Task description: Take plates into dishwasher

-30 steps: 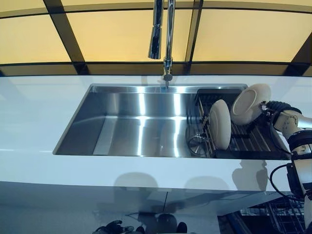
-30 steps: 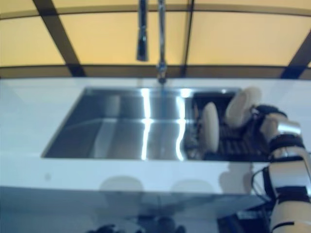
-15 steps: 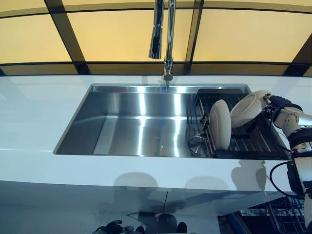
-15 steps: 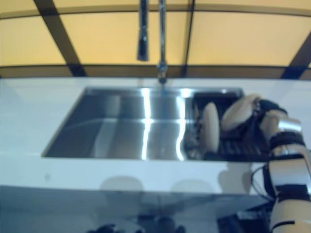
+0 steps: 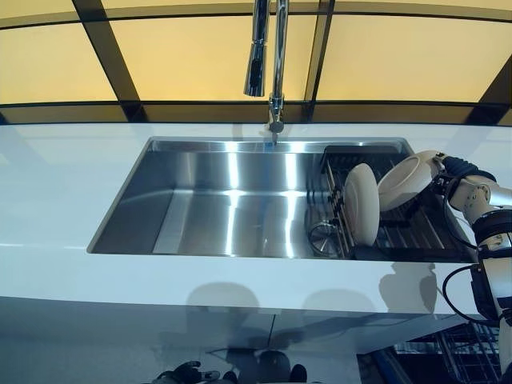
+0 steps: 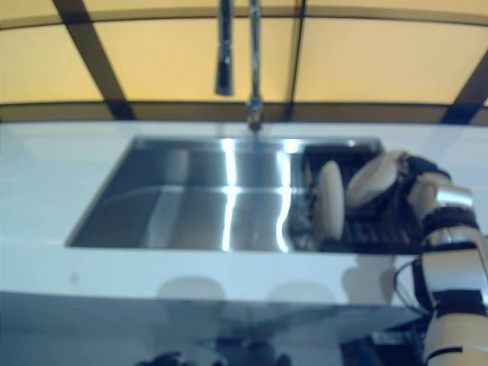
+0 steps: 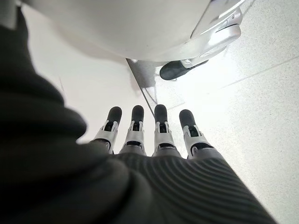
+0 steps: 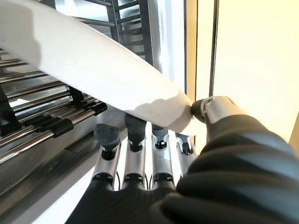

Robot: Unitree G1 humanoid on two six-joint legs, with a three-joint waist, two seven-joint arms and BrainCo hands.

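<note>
Sink (image 5: pixel 200 208) brushed steel, glossy; plates (image 5: pixel 362 203) smooth, probably glazed ceramic; countertop (image 5: pixel 56 184) glossy white.

The two head views look down from above and face the sink (image 5: pixel 232 200) and tap (image 5: pixel 276 64), sharing that scene. The left wrist view points down at the floor. The right wrist view sits close against the rack (image 8: pixel 42 116).

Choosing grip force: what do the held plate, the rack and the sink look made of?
Plate in the right hand: likely glazed ceramic, smooth cream surface with a soft sheen. Rack: dark frame with shiny metal rods. Sink: brushed stainless steel, with streaked reflections.
</note>
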